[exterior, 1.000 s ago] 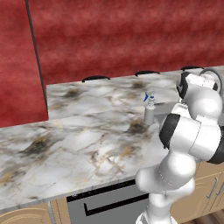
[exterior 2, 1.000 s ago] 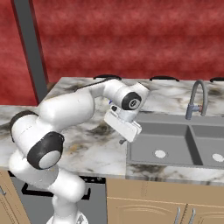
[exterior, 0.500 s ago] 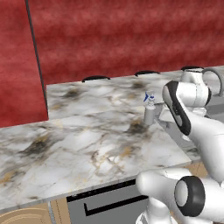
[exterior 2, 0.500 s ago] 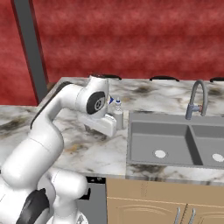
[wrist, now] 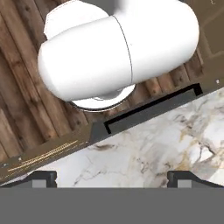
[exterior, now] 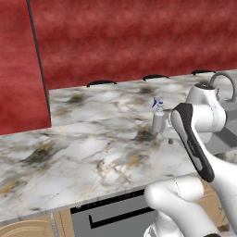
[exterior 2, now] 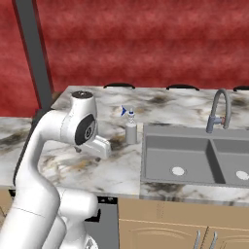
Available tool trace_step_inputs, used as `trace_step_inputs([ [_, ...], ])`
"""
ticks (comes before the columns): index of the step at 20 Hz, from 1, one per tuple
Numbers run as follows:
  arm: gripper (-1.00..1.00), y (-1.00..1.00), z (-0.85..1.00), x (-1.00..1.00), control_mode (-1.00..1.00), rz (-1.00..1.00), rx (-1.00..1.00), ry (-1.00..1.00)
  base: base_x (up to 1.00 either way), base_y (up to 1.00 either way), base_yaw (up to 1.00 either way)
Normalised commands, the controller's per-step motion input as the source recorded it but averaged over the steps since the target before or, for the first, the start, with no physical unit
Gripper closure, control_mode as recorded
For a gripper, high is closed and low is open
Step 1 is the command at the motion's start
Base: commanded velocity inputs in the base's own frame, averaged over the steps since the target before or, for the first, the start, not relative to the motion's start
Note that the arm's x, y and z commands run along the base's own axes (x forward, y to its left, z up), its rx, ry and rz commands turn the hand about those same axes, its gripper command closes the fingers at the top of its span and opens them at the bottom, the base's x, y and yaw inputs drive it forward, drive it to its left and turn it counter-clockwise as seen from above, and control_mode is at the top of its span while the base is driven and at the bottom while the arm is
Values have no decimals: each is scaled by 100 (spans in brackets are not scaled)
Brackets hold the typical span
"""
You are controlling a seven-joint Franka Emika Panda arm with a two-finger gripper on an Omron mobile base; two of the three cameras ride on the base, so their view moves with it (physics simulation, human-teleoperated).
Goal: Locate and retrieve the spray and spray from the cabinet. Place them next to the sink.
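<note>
One spray bottle (exterior: 159, 118) stood upright on the marble counter (exterior: 92, 143), just beside the left rim of the sink (exterior 2: 194, 158). In the right base view the same bottle (exterior 2: 131, 127) showed its white, blue-tipped nozzle at the top, with the faucet (exterior 2: 217, 111) well apart from it at about 3 o'clock.

The gripper (wrist: 111, 179) hung over the front part of the counter, turned down and back toward the robot's own base. In the hand view its two dark fingertips (wrist: 40, 176) stood far apart at the bottom corners, jaws spread wide with nothing between them. Beyond them lay the marble counter edge, the dark front of the appliance (wrist: 148, 109) under it and the wooden floor (wrist: 26, 96).

In the right base view the white hand block (exterior 2: 99, 147) sat at about 8 o'clock from the bottle, near it but not touching. The bottle was free of the gripper, standing on its own.
</note>
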Motion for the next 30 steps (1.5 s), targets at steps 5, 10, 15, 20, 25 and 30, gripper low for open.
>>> trace_step_inputs([
  [5,-100,44,32,-38,-100,26,-6,-12,0,0,0],
  [10,-100,1,41,-57,-100,20,-10,-23,0,0,0],
  [15,-100,3,50,-65,-100,16,-10,-21,0,0,0],
  [20,-100,24,52,-49,-100,5,-5,-16,0,0,0],
  [25,-100,44,23,-25,-100,0,-12,18,0,0,0],
  [30,-100,31,2,-16,-100,-2,-11,34,0,0,0],
])
